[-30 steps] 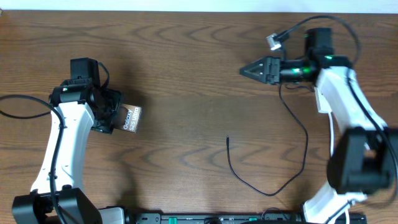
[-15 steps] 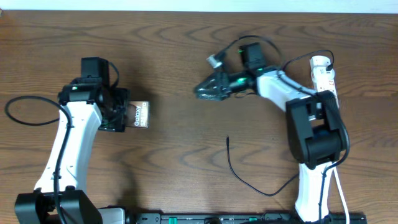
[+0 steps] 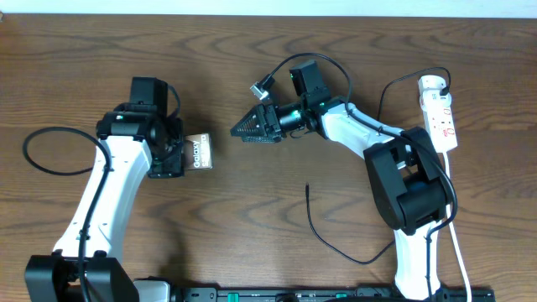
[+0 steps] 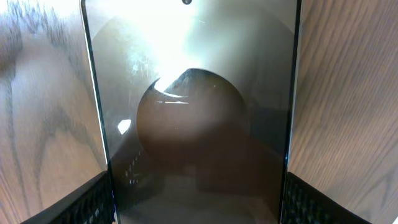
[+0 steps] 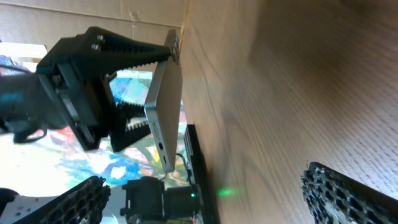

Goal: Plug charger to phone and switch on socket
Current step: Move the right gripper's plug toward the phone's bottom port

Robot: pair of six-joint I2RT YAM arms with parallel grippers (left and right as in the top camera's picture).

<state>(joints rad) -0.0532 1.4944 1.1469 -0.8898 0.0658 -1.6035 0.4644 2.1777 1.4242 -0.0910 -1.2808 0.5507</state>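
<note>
Between the fingers of my left gripper (image 3: 174, 154) sits the phone (image 3: 200, 153), squeezed at its long sides. My right gripper (image 3: 238, 132) is wide open and holds nothing, its tips near the phone but not touching. The charger (image 3: 308, 201) lies loose on the table (image 3: 252, 67), apart from both grippers.

arms (image 3: 105, 189): white links, black joints | right pincer (image 3: 236, 134): black, ridged fingers (image 5: 348, 193)
</note>
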